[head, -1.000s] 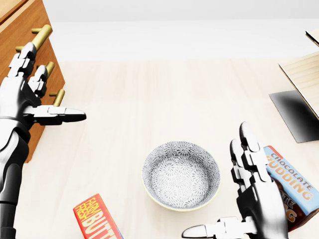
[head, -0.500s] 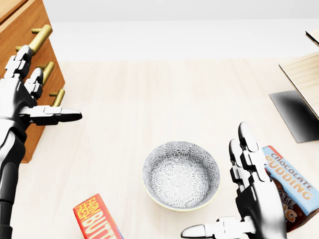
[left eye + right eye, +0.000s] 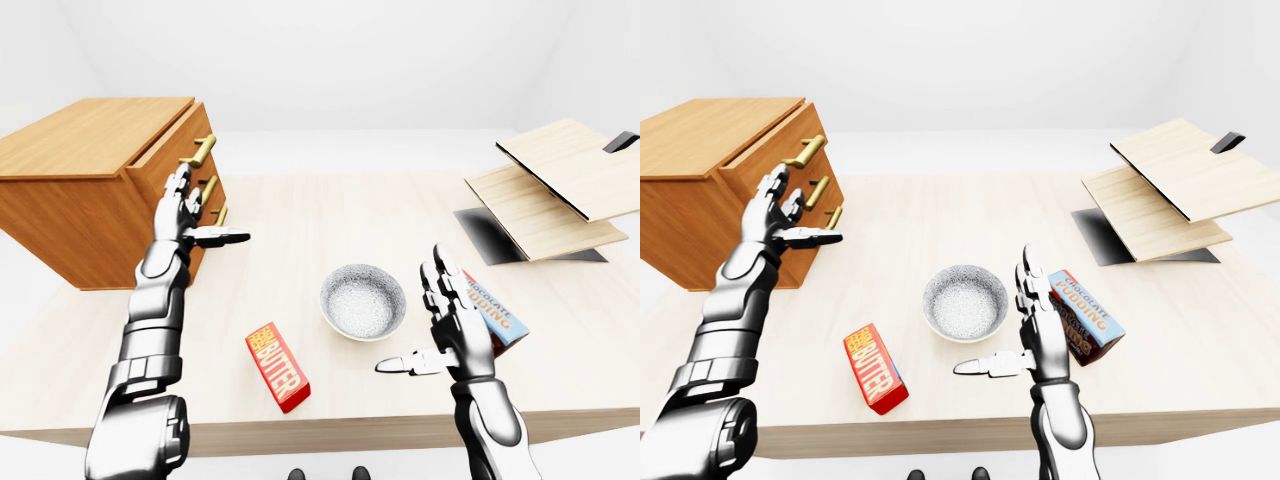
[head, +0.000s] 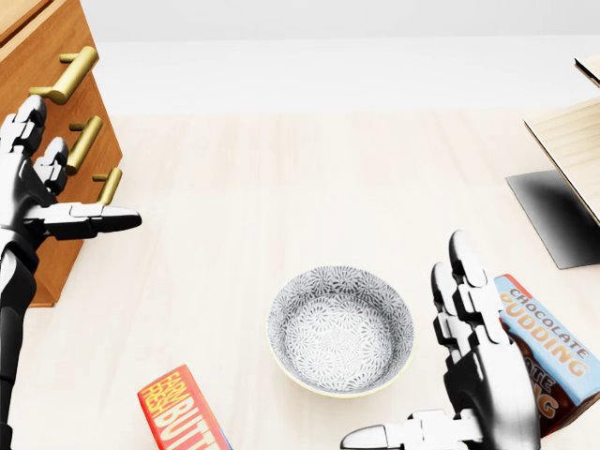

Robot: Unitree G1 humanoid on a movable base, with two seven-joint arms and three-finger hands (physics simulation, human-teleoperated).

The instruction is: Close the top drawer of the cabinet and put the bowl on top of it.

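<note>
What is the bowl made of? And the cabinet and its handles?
The bowl looks like glazed ceramic: a fine grey-and-white flower pattern inside and a smooth cream rim. The cabinet looks like wood, orange-brown with grain lines and a matte finish. Its handles look like brass or another gold-coloured metal, smooth round bars with a soft shine. It is a render, so I'm guessing.

Table (image 3: 330,215) with cabinet (image 3: 90,190), bowl (image 4: 340,330), butter (image 3: 277,366), pudding (image 3: 1085,312), boards (image 3: 560,185)

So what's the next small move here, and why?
Probably bring the left robot hand away from the top drawer: it appears shut, flush with the cabinet front, and the open hand hovers close by. The bowl comes next.
</note>
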